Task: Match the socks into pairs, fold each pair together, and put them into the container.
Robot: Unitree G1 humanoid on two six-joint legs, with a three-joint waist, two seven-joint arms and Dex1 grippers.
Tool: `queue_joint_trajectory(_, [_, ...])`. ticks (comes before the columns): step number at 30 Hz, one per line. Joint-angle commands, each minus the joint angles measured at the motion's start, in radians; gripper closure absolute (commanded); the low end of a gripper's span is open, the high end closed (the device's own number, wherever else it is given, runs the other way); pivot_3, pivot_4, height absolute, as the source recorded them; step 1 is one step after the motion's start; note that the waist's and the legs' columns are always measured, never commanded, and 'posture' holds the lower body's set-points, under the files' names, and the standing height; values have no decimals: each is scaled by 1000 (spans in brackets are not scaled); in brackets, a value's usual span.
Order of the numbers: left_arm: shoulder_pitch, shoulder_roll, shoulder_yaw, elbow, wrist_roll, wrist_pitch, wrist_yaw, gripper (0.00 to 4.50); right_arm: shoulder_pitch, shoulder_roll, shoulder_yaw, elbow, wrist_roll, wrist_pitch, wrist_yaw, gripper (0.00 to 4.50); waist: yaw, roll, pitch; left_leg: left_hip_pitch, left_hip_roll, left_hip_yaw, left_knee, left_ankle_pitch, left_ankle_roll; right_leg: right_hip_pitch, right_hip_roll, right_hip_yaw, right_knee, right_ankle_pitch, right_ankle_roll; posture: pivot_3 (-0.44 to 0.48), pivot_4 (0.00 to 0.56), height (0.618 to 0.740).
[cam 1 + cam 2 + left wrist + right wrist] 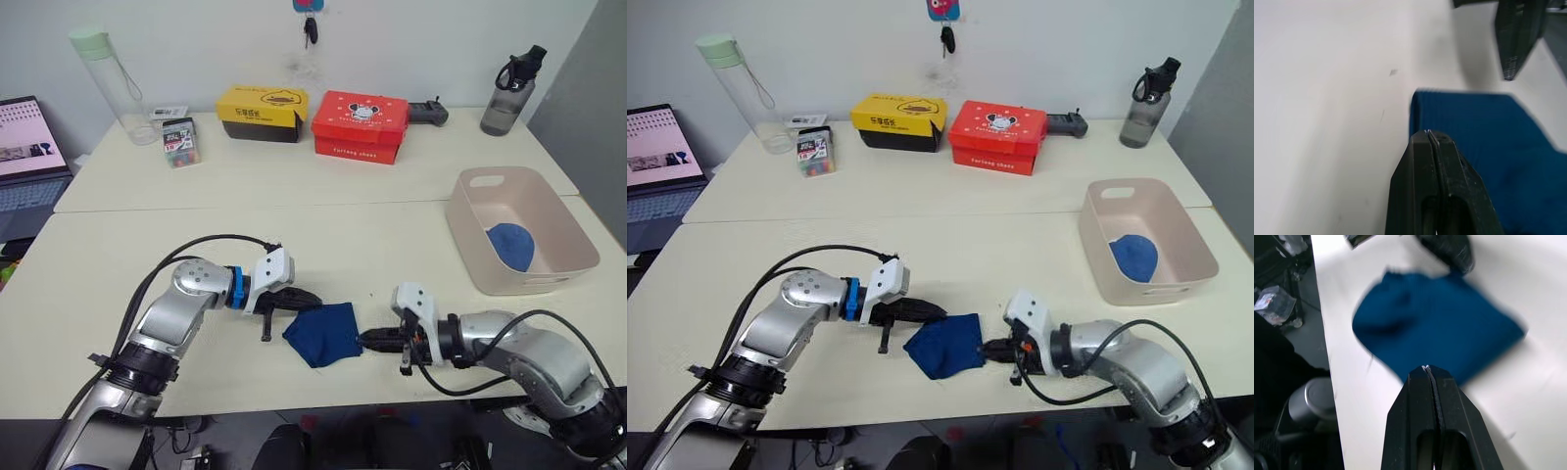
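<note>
Your closed left gripper (pixel 312 297) and closed right gripper (pixel 364 340) flank the folded dark-blue fabric sock (pixel 324 334), at ten and three o'clock; any grip on it is unclear.

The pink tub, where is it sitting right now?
The container sits on the table's far right, past the right gripper, with a blue sock inside.
</note>
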Motion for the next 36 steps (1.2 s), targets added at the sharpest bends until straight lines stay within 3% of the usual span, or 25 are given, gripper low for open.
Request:
queue_joint_trajectory(1, [13, 57, 4, -107, -62, 70, -70, 4500, -42, 19, -36, -29, 27, 26, -17, 4465, -2, 0, 0, 0, 0, 0, 0, 0, 0, 0, 0, 0, 0, 0, 0, 0, 150, 740])
queue_joint_trajectory(9, [52, 45, -92, -26, 19, 41, -77, 4500, -129, 163, 123, 129, -137, -20, -105, 4465, -2, 0, 0, 0, 0, 1, 0, 0, 0, -1, 0, 0, 1, 0, 0, 0, 150, 740])
queue_joint_trajectory(14, [50, 32, -110, 31, 50, 22, -75, 4500, -130, 183, 186, 191, -226, -57, -114, 4465, -1, 0, 0, 0, 0, 1, 0, 0, 0, -2, 0, 1, 1, 0, 0, 0, 150, 740])
queue_joint_trajectory(23, [93, 51, -112, 74, 79, -12, -69, 4500, -85, 137, 97, 205, -247, -98, -101, 4465, 0, 0, 0, 1, 0, 1, 0, 0, 0, 0, 0, 1, 2, 0, 0, 0, 150, 740])
queue_joint_trajectory(28, [61, 45, -41, 34, 7, 36, -57, 4500, -64, 172, 12, 127, -167, -92, -85, 4465, -1, 0, 0, 1, 0, 1, 0, 0, 0, -1, 0, 1, 3, 0, 0, 0, 150, 740])
queue_joint_trajectory(36, [-2, 59, 16, -20, -40, 110, -54, 4500, -22, 135, -65, 25, -202, -89, -142, 4465, -1, 0, 0, 0, 0, 1, 0, 0, 0, -1, 0, 1, 2, 0, 0, 0, 150, 740])
